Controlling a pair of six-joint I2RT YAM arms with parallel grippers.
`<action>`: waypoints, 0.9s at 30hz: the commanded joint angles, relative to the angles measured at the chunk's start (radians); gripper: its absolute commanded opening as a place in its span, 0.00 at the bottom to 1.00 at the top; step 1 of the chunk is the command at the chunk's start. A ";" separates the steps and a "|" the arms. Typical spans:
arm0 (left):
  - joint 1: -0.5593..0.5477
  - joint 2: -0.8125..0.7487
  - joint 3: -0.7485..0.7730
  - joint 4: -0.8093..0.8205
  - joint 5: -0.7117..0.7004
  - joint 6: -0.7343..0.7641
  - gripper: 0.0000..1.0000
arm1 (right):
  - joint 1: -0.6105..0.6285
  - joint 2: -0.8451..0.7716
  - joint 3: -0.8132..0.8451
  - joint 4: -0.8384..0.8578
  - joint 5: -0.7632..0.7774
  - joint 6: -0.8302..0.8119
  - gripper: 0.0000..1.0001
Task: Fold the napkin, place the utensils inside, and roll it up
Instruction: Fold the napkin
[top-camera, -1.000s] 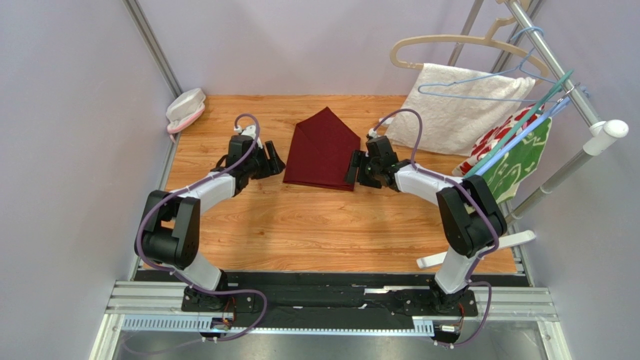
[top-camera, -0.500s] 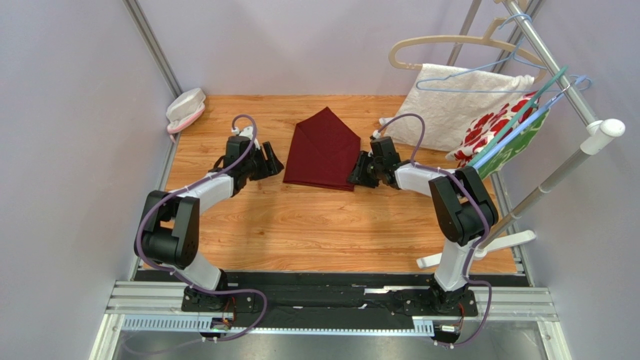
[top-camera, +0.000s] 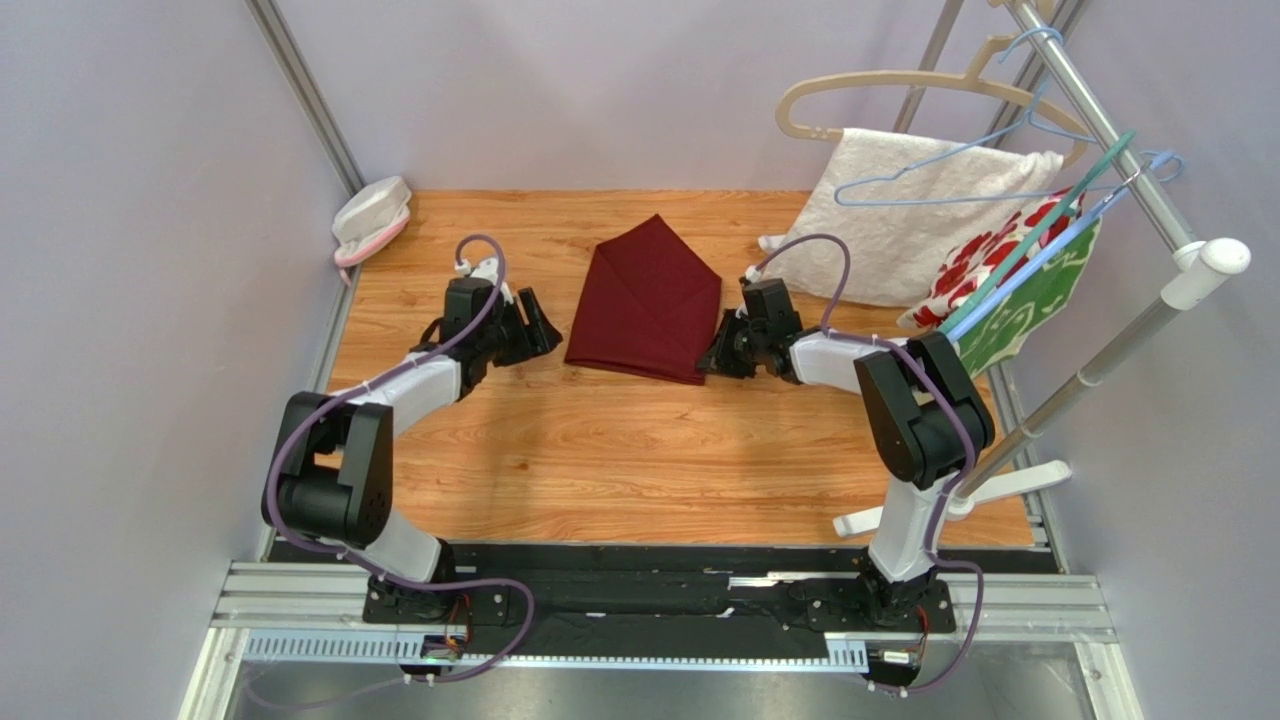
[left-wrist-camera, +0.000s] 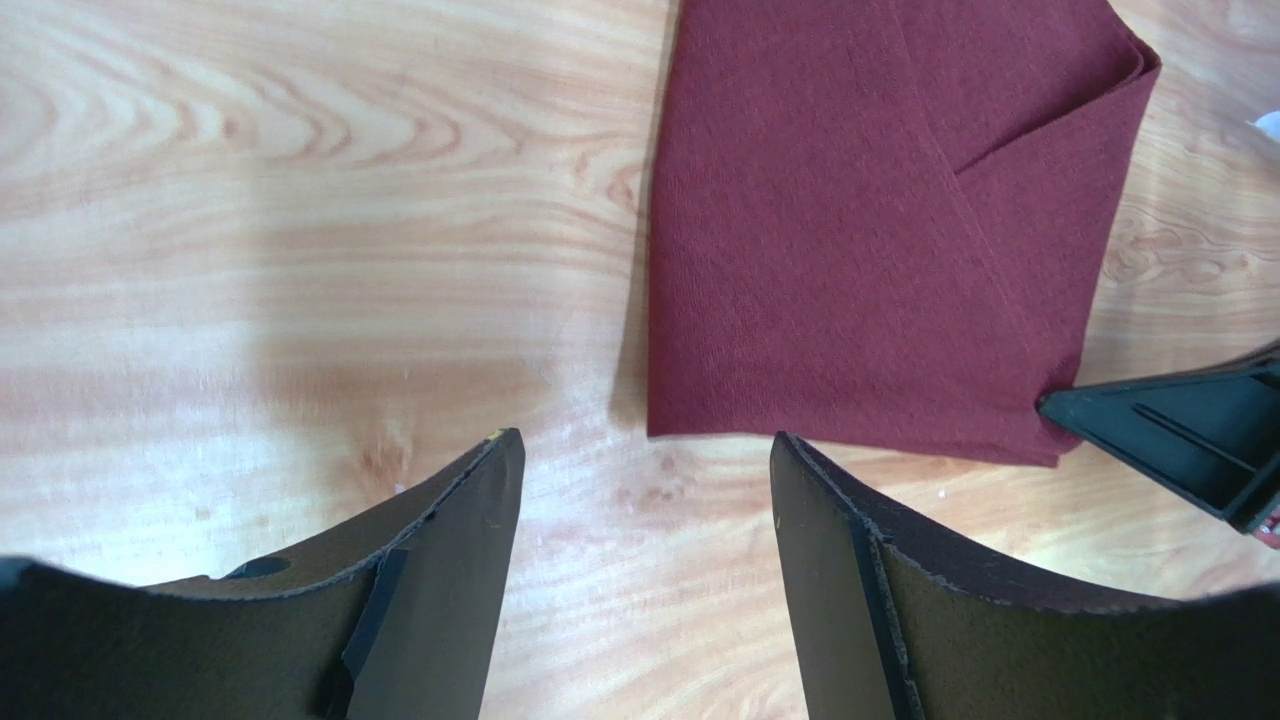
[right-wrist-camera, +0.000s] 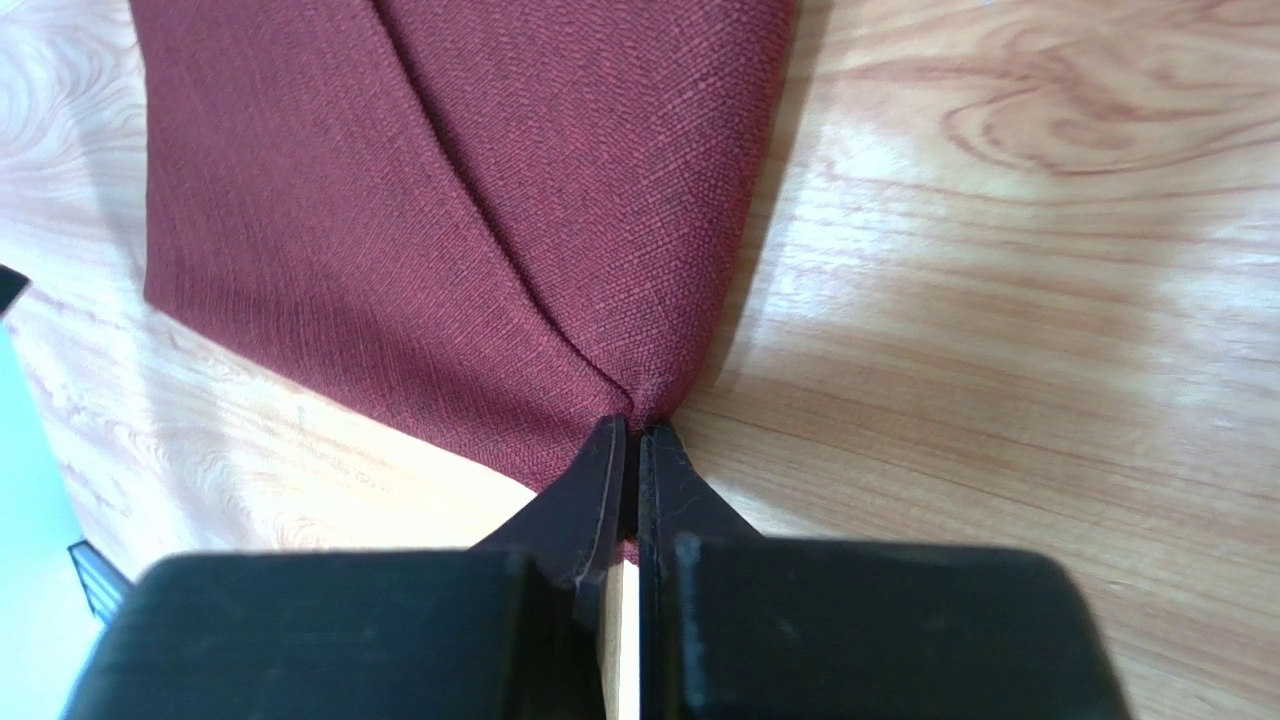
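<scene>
Right wrist view: the right gripper (right-wrist-camera: 633, 432) pinches the near right corner of the folded napkin (right-wrist-camera: 451, 195), lying flat on the table (top-camera: 646, 450). The left gripper (left-wrist-camera: 643, 450) hangs wide open beside its left edge.

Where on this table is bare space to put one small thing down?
The widest bare patch is the table wood between the napkin and the near edge. A smaller one lies far left, between the napkin's tip and the pink-white object. Crowded: both napkin sides, at the left gripper and right gripper, and the far right by the white towel.
</scene>
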 joint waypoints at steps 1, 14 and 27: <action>0.010 -0.077 -0.049 0.030 0.018 -0.048 0.70 | 0.028 0.001 -0.058 -0.053 -0.024 -0.016 0.00; 0.010 -0.330 -0.320 0.044 0.030 -0.225 0.70 | 0.149 -0.203 -0.285 -0.169 -0.064 0.033 0.00; -0.026 -0.312 -0.384 0.142 0.129 -0.277 0.68 | 0.212 -0.301 -0.392 -0.212 -0.087 0.067 0.00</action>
